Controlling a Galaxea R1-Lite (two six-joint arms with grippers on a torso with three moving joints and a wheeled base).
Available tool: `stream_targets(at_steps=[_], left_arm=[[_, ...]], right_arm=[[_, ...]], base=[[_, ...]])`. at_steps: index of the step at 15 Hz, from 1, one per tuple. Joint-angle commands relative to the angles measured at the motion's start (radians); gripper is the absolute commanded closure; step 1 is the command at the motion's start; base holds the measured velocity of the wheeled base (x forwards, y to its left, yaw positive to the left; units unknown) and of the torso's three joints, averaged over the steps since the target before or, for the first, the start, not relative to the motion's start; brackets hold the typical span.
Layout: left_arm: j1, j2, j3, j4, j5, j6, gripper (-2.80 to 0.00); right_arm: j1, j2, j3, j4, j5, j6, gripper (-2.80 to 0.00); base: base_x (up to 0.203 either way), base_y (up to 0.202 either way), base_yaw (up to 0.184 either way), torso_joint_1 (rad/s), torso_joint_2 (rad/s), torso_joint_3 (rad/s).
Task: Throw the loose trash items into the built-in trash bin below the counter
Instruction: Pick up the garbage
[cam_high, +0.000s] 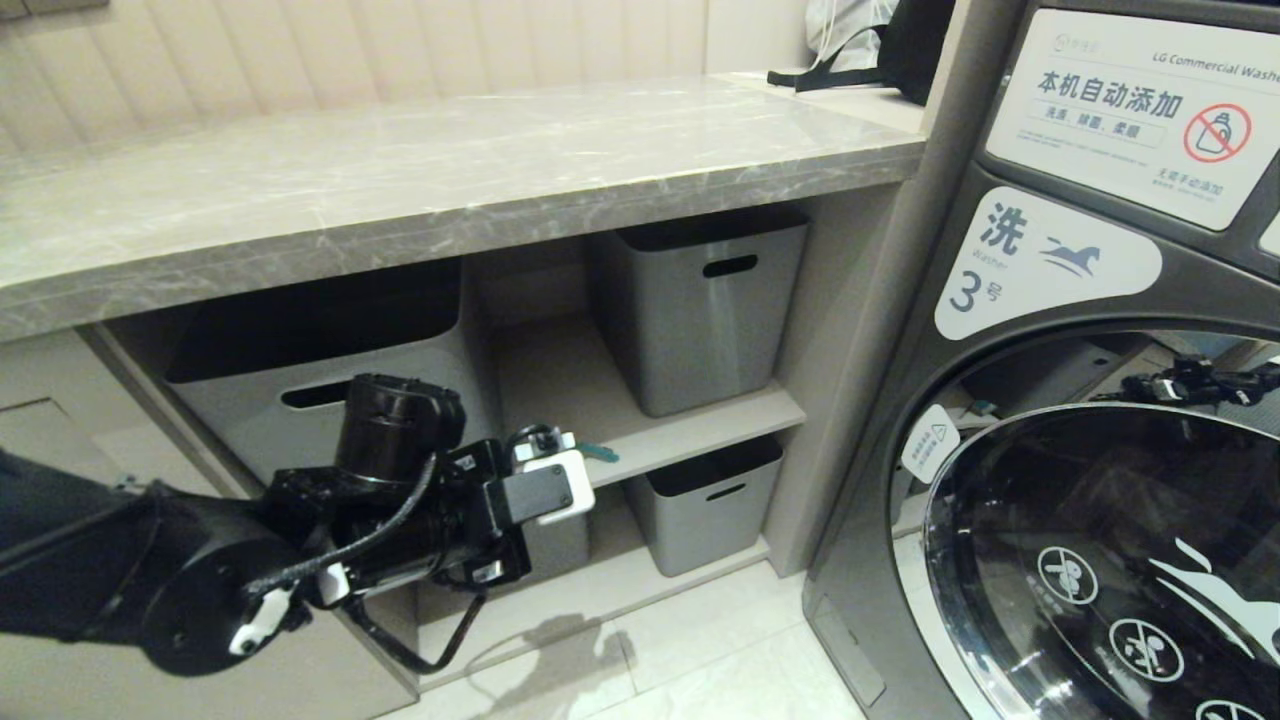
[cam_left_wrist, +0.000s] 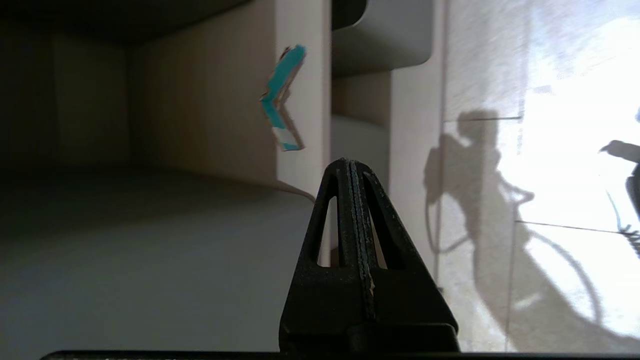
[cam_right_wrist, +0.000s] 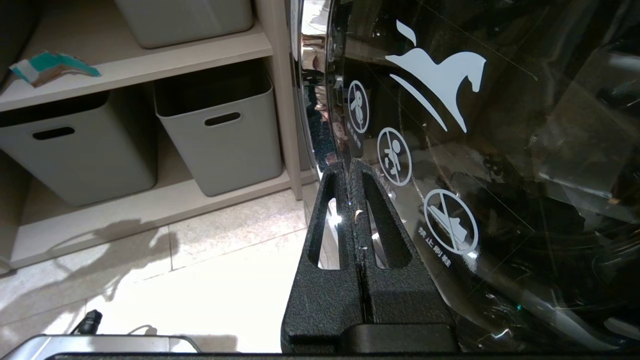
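1. Reaching across the front of the shelving under the marble counter (cam_high: 400, 170), the left arm holds the left gripper (cam_left_wrist: 352, 170) level with the middle shelf (cam_high: 650, 440); its fingers are pressed flat together and grip nothing.
2. A bent teal strip (cam_left_wrist: 282, 97) of torn wrapper lies on that shelf, close to its front edge, a short way beyond the fingertips and apart from them.
3. From the head camera only the strip's teal tip (cam_high: 600, 452) shows, poking out past the white camera housing on the left wrist.
4. The right wrist camera shows the same scrap (cam_right_wrist: 50, 67) flat on the shelf, teal with tan and white patches.
5. The right gripper (cam_right_wrist: 356, 167) hangs low beside the glass door of the washing machine (cam_high: 1100, 560), above the tiled floor (cam_right_wrist: 200, 280); its fingers are closed tight with nothing between them.
6. Grey tubs (cam_high: 700, 310) with slot handles stand on the shelves: one to the right of the strip on the same shelf, a larger one behind the left arm, and more on the shelf below.
7. The bin flap cannot be made out from any camera.
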Motion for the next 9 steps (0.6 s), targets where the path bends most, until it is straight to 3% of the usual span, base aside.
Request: stream_targets(at_steps=[1,4,7,8,9], left_arm=[[-0.009,0.084,-0.053,-0.003,0.05,0.005,0.0],[-0.017,0.157,-0.134,0.007,0.121,0.006,0.0],[-0.034,0.212,-0.175,0.008,0.132,0.01,0.0],[-0.033,0.222,-0.182,0.008,0.135,0.022,-2.8],[-0.033,0.228,-0.187,0.009,0.144,0.031,-2.8]], right_arm=[[0.0,0.0,0.0,0.0,0.0,0.0,0.0],[0.0,0.0,0.0,-0.001,0.0,0.0,0.0],[0.0,0.0,0.0,0.0,0.0,0.0,0.0],[0.0,0.0,0.0,-0.001,0.0,0.0,0.0],[0.0,0.0,0.0,0.0,0.0,0.0,0.0]], base=[[0.0,0.0,0.0,0.0,0.0,0.0],[0.0,0.0,0.0,0.0,0.0,0.0],[0.0,0.0,0.0,0.0,0.0,0.0],[0.0,0.0,0.0,0.0,0.0,0.0],[0.0,0.0,0.0,0.0,0.0,0.0]])
